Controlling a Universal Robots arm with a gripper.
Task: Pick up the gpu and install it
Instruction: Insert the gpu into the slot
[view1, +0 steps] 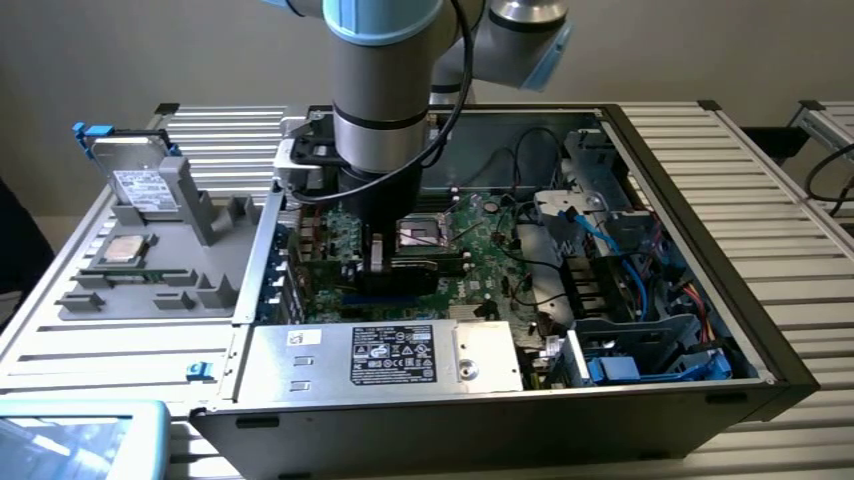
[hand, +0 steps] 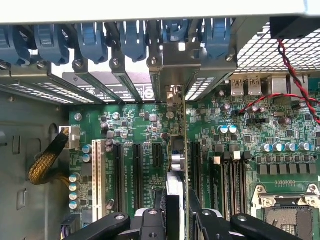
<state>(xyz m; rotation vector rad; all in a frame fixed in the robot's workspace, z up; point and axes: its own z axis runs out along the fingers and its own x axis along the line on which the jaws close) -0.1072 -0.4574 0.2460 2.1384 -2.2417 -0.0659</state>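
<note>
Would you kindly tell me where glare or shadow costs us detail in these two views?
Exterior view: the arm shades the motherboard around the gripper and gpu, while the labelled metal box in front is brightly lit. Wrist view: the case rim is washed out to white; the motherboard is evenly lit, without glare.

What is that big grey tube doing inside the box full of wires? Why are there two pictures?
The tube is a robot arm. The box is an open computer case on a slatted metal table. One picture comes from a camera standing off the arm; the other from a camera on its wrist, looking at the green motherboard. The arm's tool pinches the gpu, a thin card seen edge-on, upright over the board. On the exterior view's left, a grey tray holds a silver hard drive standing up.
</note>
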